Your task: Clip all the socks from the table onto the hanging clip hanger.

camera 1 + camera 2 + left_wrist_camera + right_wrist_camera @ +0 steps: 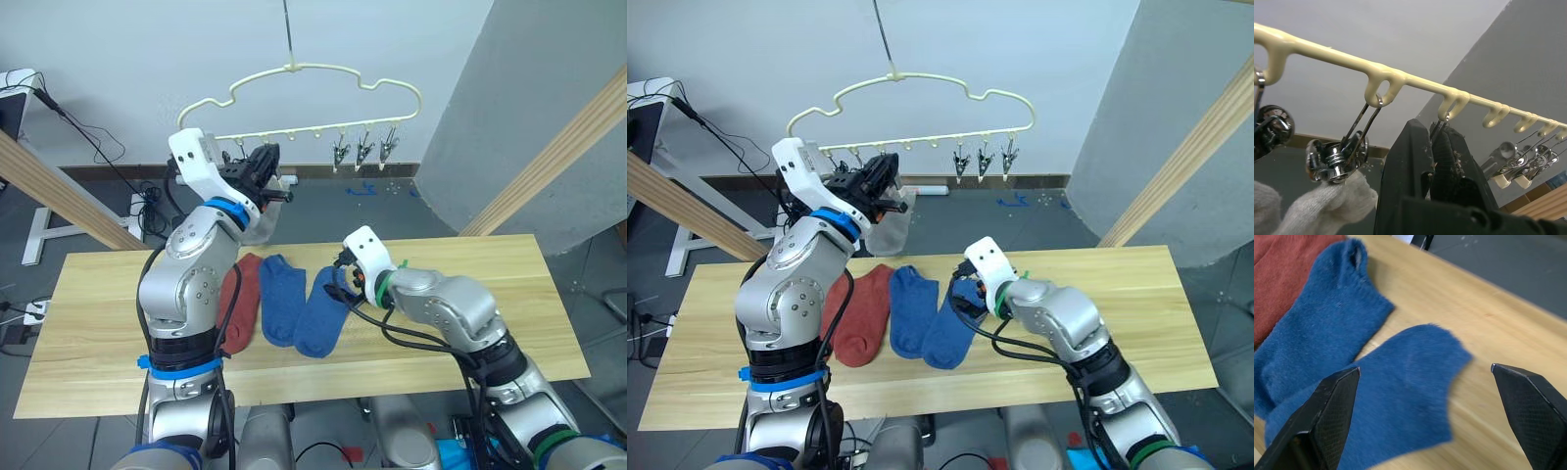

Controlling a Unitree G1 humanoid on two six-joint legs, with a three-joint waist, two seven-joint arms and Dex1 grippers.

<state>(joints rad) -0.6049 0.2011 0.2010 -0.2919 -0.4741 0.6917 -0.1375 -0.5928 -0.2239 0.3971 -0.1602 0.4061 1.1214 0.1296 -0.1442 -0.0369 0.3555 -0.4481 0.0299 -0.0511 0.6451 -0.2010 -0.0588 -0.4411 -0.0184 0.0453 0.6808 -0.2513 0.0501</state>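
Over the table (509, 294), right hand (1425, 377) gapes above a blue sock (1400, 406); left hand (263, 166) pinches a hanger clip (1439, 128).

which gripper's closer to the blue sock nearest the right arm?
Right. The right gripper hangs open just over that blue sock; the left gripper is raised at the clip hanger, closed on a clip.

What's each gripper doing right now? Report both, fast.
Left gripper: shut on a silver metal clip of the clip hanger.
Right gripper: open, empty, fingers spread over a blue sock on the table.
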